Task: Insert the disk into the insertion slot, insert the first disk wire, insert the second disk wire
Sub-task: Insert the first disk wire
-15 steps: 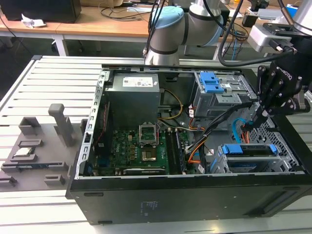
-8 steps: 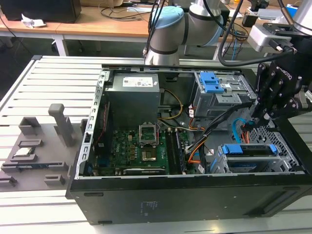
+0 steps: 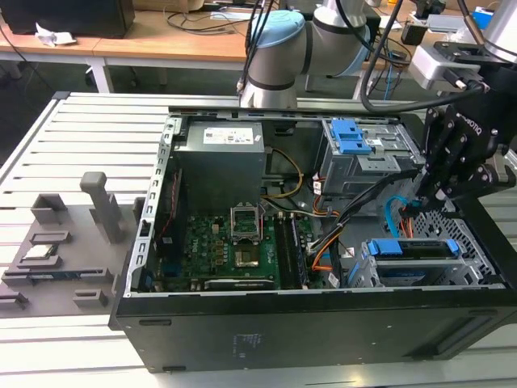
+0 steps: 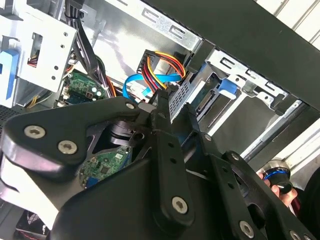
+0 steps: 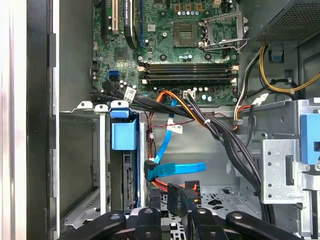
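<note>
The disk (image 3: 410,260), silver in a bright blue carrier, sits inside the insertion slot (image 3: 478,242), the perforated silver cage at the case's front right. The carrier's blue tab (image 5: 123,134) shows in the first wrist view. My gripper (image 3: 418,202) hangs just behind the disk's rear edge. Its black fingers (image 5: 149,220) are shut on a black connector (image 5: 179,196) with red, yellow and black wires (image 4: 157,62). A flat blue wire (image 5: 175,169) ends in a blue plug that lies against the disk's rear edge; whether it is seated I cannot tell.
A taller grey cage with a blue clip (image 3: 355,137) stands close behind my gripper. Black cable bundles (image 5: 225,140) cross between it and the motherboard (image 3: 238,242). The power supply (image 3: 222,153) fills the back left. A grey fixture tray (image 3: 56,242) lies outside the case.
</note>
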`<state>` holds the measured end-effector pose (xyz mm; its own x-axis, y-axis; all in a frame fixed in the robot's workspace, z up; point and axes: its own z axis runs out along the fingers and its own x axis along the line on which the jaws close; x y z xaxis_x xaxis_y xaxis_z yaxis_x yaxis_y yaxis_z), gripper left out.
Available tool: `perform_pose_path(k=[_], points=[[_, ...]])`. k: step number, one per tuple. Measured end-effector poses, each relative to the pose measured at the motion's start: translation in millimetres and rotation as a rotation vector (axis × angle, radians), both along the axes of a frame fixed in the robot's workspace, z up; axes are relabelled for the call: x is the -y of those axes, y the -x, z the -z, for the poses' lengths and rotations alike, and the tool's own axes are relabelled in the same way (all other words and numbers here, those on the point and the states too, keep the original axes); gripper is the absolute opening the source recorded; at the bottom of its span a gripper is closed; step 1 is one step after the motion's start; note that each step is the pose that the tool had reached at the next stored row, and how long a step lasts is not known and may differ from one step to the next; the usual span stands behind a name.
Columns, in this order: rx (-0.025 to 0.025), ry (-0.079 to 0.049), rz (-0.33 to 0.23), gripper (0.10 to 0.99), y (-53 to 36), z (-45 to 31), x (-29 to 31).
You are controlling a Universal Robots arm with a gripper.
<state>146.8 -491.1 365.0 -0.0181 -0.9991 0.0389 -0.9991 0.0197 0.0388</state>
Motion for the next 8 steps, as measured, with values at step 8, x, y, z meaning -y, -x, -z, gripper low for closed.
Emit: perform_pose_path(k=[8], points=[[0.0000,0.002,0.000,0.302,0.0,6.7,-0.2]])
